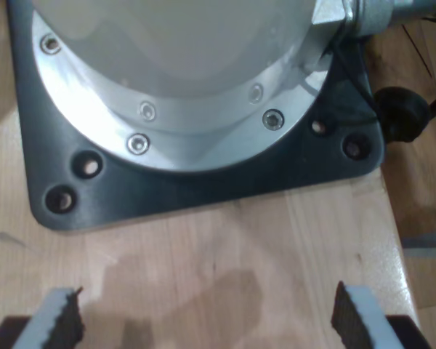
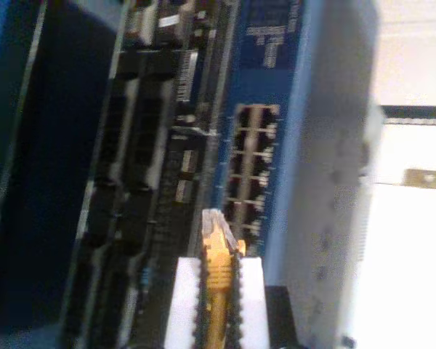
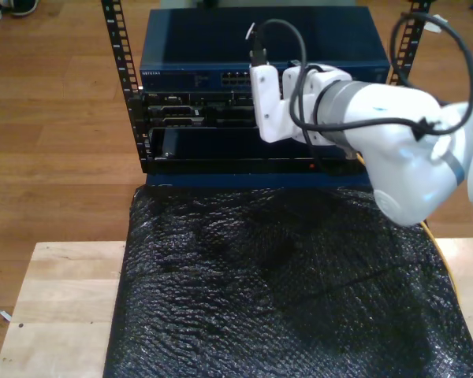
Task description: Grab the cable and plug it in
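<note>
Blue rack (image 2: 276, 109), cable (image 2: 218, 269) pinched in my second gripper (image 2: 216, 305)

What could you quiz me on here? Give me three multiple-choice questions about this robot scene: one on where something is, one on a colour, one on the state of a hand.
1. Where is the cable's plug?
A. Lying on the black mat
B. Held just short of the switch's ports
C. Hanging off the wooden table

2. What colour is the cable?
A. Yellow-orange
B. Green
C. White

3. What state is my first hand in?
A. Shut on a screw
B. Shut on the cable
C. Open, holding nothing

Answers:
1. B: in the second wrist view the plug sticks out of my second hand, pointing at the ports of the blue switch, not yet in one.
2. A: the cable between the white fingers is yellow-orange.
3. C: my first hand has its fingers wide apart over bare wooden table, near a black base plate.
</note>
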{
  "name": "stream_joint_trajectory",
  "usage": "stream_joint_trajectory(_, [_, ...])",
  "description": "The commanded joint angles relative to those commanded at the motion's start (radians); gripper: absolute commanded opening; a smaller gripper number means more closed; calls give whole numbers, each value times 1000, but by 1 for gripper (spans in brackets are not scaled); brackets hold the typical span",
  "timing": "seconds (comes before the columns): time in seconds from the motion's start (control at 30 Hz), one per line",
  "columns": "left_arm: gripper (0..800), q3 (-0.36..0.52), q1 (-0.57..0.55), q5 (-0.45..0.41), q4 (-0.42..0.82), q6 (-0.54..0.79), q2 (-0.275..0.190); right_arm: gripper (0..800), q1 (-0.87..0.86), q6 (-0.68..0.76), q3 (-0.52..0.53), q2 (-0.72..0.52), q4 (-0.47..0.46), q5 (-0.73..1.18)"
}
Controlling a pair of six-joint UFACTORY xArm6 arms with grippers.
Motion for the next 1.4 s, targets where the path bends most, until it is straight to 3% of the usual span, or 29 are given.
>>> stream_joint_trajectory(0.13, [800,0,0,0,0,2,0,1,-11,-75,44,-2,43,-71])
stream_joint_trajectory(0.4, [800,0,0,0,0,0,0,1,-43,-78,92,-11,40,-115])
stream_joint_trajectory(1.1, [800,0,0,0,0,0,0,0,-60,-80,115,-15,41,-201])
stream_joint_trajectory(1.4, [800,0,0,0,0,2,0,0,-94,-83,138,9,41,-368])
